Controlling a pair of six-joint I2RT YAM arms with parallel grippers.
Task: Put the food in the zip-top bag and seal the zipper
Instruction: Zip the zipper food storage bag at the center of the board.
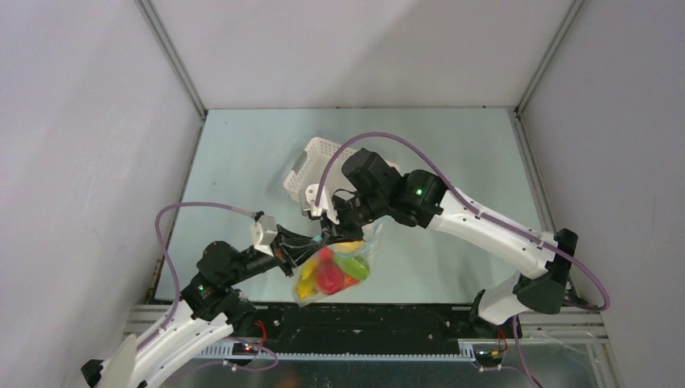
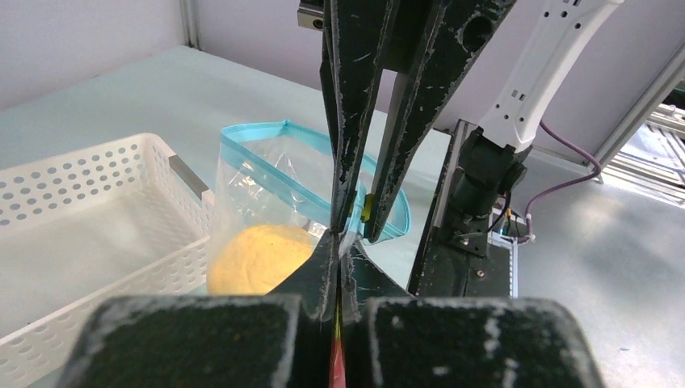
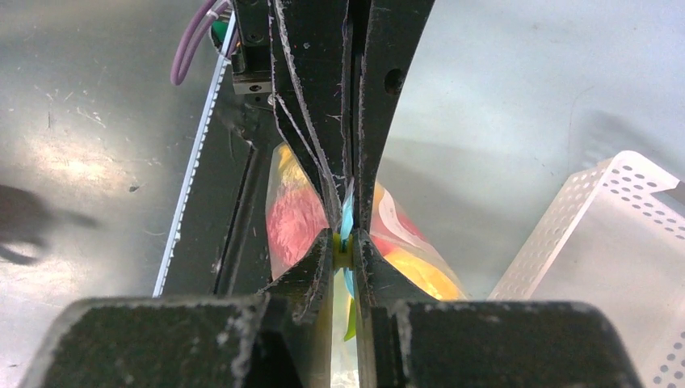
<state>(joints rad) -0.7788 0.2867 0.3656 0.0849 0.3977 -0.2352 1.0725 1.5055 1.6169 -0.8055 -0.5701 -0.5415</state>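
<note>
The clear zip-top bag (image 1: 335, 271) hangs between my two grippers just above the near edge of the table, with the food (image 1: 327, 275) inside it: red, yellow and green pieces. In the left wrist view the bag (image 2: 266, 202) shows its light-blue zipper (image 2: 303, 174) and a yellow-orange piece (image 2: 258, 259) inside. My left gripper (image 2: 338, 234) is shut on the bag's edge. My right gripper (image 3: 345, 242) is shut on the blue zipper (image 3: 346, 212), with red (image 3: 295, 226) and yellow (image 3: 420, 275) food on either side of it.
The white slotted basket (image 1: 311, 166) stands on the table behind the right arm; it also shows in the left wrist view (image 2: 89, 210) and in the right wrist view (image 3: 606, 250). The black mounting rail (image 1: 363, 315) runs along the near edge below the bag.
</note>
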